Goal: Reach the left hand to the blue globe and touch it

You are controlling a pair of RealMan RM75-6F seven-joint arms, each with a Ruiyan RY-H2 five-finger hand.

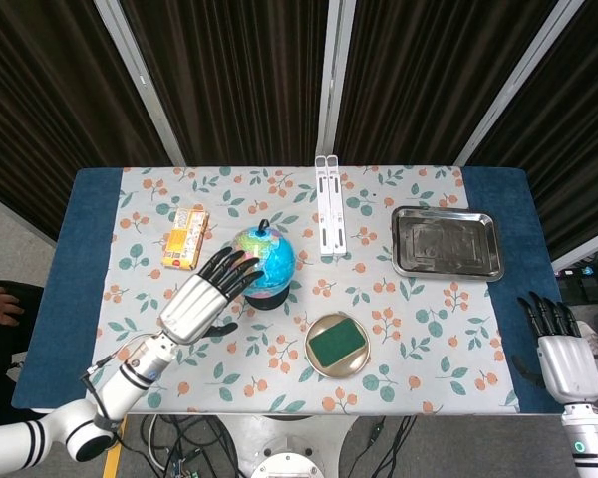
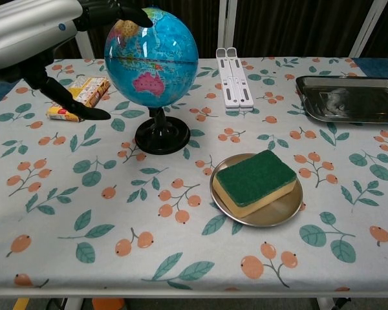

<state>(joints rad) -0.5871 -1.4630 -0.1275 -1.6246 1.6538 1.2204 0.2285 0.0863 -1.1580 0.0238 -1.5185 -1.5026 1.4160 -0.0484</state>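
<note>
Left hand [image 1: 201, 297] spread-fingered, seemingly touching blue globe [image 1: 268, 256] mid-table, right hand [image 1: 561, 354] open past floral tablecloth's [image 2: 84, 213] right edge, dark curtains [image 1: 239, 70] behind.

Blue globe [image 2: 152, 57] with pink, yellow and green land on a black stand; white tablecloth [image 2: 84, 213] printed with orange berries and teal leaves; green-topped yellow sponge [image 2: 256, 181] on a silver dish [image 2: 291, 206]; orange-yellow packet [image 1: 184, 238]; silver-and-black left hand [image 1: 201, 300].

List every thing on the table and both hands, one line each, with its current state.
blue globe: upright on its stand
left hand: fingers spread, fingertips at the globe's upper side
right hand: off the table's edge, holding nothing
sponge: lying in round dish
metal tray: empty
snack packet: lying flat
</note>
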